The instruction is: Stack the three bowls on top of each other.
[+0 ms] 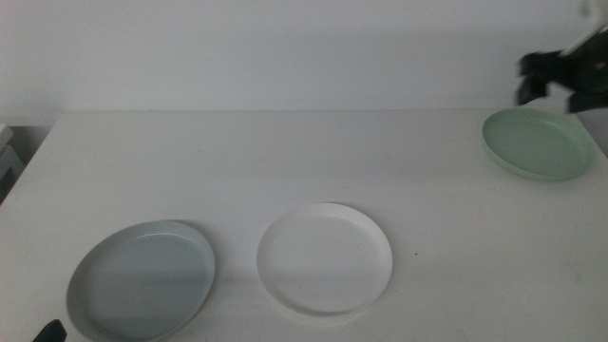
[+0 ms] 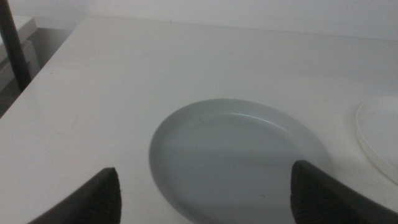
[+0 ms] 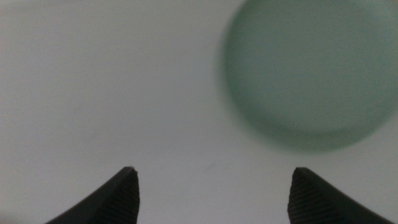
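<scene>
Nearest the camera, at the bottom edge of the middle view, only a dark tip of the left gripper (image 1: 49,332) is seen, waiting just beside the grey-blue bowl (image 1: 142,278); in the left wrist view its jaws are spread wide, nothing is held between them, and the grey-blue bowl (image 2: 239,165) lies on the table (image 1: 285,161) just ahead of them, untouched. Just to the right of that bowl, near but apart from it, the white bowl (image 1: 325,257) is found, its rim also caught at the edge of the left wrist view (image 2: 379,143). Farther back, well apart from both and close to the table's far right corner, the mint green bowl (image 1: 537,143) rests. Above and just behind it the right gripper (image 1: 546,76) is seen, blurred; in the right wrist view (image 3: 211,186) its jaws are wide apart and empty, and the mint green bowl (image 3: 308,71) lies below and ahead of them, not yet between them. No bowl is stacked, so the task is judged to be at its first step: the pickup of the green bowl. The next move is judged to call for the right gripper to be lowered over the bowl's near rim, one jaw inside and one outside, and closed on that low lip before the bowl is carried toward the other two.
</scene>
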